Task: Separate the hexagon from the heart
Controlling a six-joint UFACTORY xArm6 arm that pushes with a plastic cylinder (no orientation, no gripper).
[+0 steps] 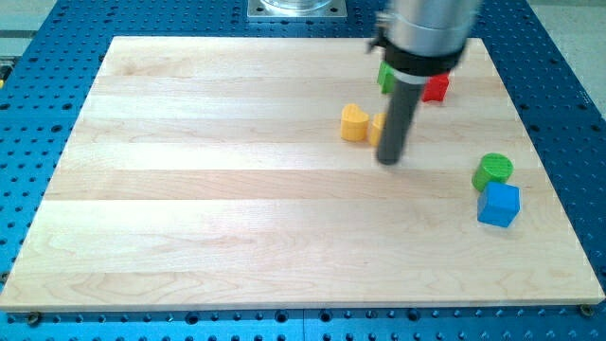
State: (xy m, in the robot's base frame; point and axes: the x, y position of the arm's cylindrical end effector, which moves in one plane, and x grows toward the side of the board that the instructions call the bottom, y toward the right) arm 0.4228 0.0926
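We find one wooden surface [237,218], pale and planked, lying on a blue perforated base [47,19]. No brand, label or writing can be read anywhere in the view.

Our arm carries no hand, so there is no wide, narrow or holding state to report; it ends in a dark rod below a grey cylindrical housing [426,28]. Our tip [390,159] rests on the surface right of centre.

The yellow heart [354,123] lies at about ten o'clock from our tip, near it but apart. A second yellow-orange block [378,127] sits just right of the heart; the rod covers most of it, so we cannot confirm that it is the hexagon, nor whether it touches the rod. A narrow gap shows between it and the heart.

At twelve o'clock from our tip, under the housing, a green block [385,77] and a red block [436,88] are partly hidden; their shapes cannot be made out.

At about three to four o'clock, well apart from our tip, a green cylinder [492,170] stands directly above a blue cube [498,205], the two touching or nearly so.
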